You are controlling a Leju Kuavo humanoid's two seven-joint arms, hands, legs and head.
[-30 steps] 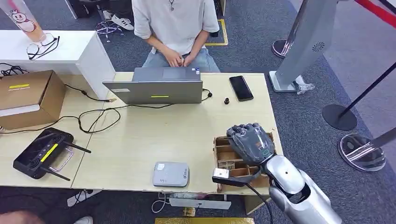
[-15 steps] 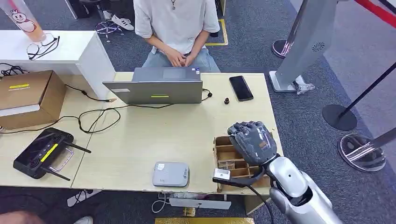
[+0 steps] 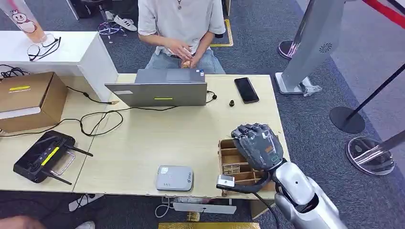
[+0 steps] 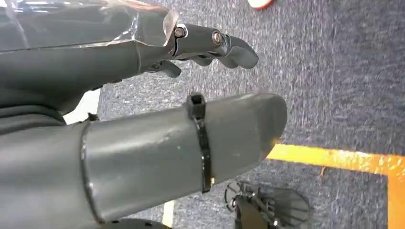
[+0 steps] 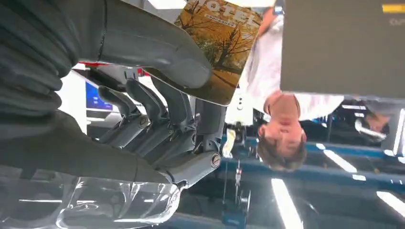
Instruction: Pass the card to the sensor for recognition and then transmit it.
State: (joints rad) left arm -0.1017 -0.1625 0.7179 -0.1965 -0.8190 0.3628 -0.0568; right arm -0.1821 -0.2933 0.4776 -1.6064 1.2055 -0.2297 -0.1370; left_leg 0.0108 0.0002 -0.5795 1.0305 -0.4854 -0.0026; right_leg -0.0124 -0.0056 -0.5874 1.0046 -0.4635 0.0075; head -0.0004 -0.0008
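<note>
We see a pale wooden counter (image 3: 157,138) with a person (image 3: 180,26) seated at its far side behind a grey laptop (image 3: 160,89). A brown cardboard box (image 3: 28,98) sits at the counter's left end, and a black controller (image 3: 42,156) with antennas lies nearer the front edge. At the right front corner stands a wooden compartment tray (image 3: 234,164), and the right hand (image 3: 258,144) hovers over it. In the right wrist view, its thumb and fingers (image 5: 157,102) are clamped on the card (image 5: 220,40), printed with autumn trees. A grey sensor (image 3: 175,178) lies near the front edge, left of the tray. A black phone (image 3: 246,89) rests by the far right edge. The left hand (image 4: 157,119) hangs over blue carpet, fingers (image 4: 215,45) apart, holding nothing.
</note>
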